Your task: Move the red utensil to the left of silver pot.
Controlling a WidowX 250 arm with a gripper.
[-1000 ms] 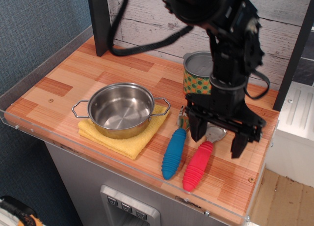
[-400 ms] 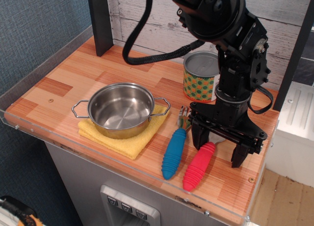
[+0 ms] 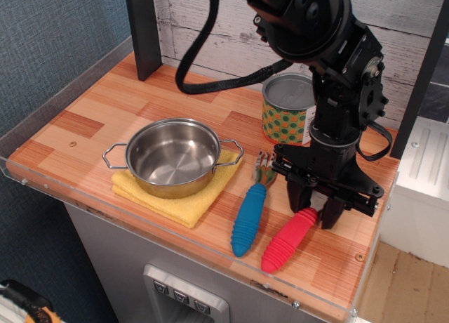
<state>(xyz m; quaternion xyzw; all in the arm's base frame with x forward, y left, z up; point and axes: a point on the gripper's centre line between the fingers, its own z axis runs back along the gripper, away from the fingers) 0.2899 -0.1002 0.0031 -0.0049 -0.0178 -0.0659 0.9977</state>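
The red utensil (image 3: 286, 240) lies near the table's front right edge, its ribbed red-pink handle pointing toward the front. My gripper (image 3: 315, 208) stands over the handle's upper end with its black fingers (image 3: 301, 196) shut on either side of it; the spoon's metal bowl is hidden behind the gripper. The silver pot (image 3: 167, 187), shiny and empty with two wire loop handles, sits on a yellow cloth left of the gripper, well apart from it.
A blue-handled fork (image 3: 248, 219) lies right beside the red handle on its left. A green dotted tin can (image 3: 285, 116) stands just behind the gripper. The yellow cloth (image 3: 179, 206) reaches toward the front edge. A black post (image 3: 143, 29) rises at the back left.
The gripper has come down over the spoon and its wide-open fingers have shut on the handle's upper end. The red handle has shifted slightly.
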